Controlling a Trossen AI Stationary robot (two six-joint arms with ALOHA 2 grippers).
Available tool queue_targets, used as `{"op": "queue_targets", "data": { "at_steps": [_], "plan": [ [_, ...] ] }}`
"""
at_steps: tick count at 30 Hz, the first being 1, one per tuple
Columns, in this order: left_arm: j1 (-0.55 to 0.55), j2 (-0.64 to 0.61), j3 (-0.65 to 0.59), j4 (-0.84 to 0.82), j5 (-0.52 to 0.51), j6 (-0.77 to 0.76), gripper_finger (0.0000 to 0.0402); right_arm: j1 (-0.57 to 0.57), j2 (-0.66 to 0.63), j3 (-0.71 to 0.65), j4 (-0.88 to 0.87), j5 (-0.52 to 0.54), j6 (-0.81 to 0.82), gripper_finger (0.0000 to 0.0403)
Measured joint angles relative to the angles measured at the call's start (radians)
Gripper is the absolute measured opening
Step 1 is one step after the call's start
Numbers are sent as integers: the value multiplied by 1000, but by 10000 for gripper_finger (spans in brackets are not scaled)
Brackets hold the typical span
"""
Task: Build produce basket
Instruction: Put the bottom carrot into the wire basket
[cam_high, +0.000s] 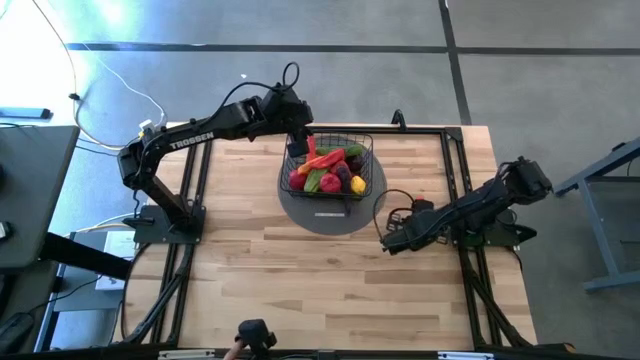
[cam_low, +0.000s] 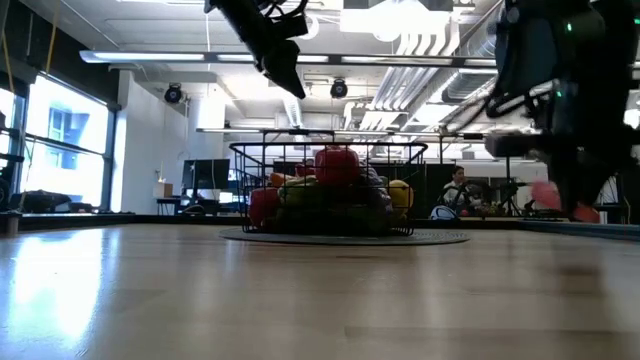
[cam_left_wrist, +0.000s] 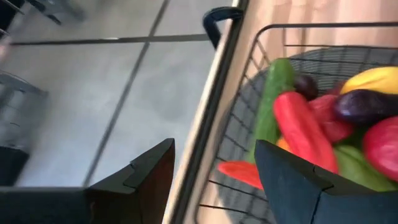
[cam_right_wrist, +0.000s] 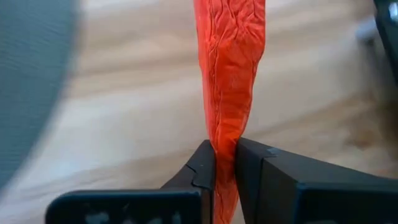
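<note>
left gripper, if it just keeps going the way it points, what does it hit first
Probably the basket. The open left gripper straddles its wire rim, one finger over the produce, the other outside, so the rim lies first in line. Depth is unclear.

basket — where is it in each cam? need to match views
High view: the basket sits upper centre on the grey round mat, left gripper at its far-left corner.
Low view: basket at centre, produce heaped inside.
Left wrist view: its wire corner fills the right side, behind the open jaws.
Right wrist view: not in it.
Shared landmark: the green cucumber.
</note>
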Motion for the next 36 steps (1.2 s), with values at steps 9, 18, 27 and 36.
{"op": "queue_targets", "data": {
  "at_steps": [9, 18, 27, 36],
  "plan": [
    [-1, 0, 0, -80, 165, -117, 211, -34, -79, 123, -73, 297, -115, 13],
    [-1, -53, 0, -117, 226, -185, 211, -149, -185, 244, -50, 547, -436, 12],
    [-4, -213, -85, -103, 255, -240, 211, -317, -196, 322, 222, 565, -956, 12],
    [-4, -404, -297, -45, 259, -324, 211, -444, -189, 322, 433, 339, -1278, 23]
  ]
}}
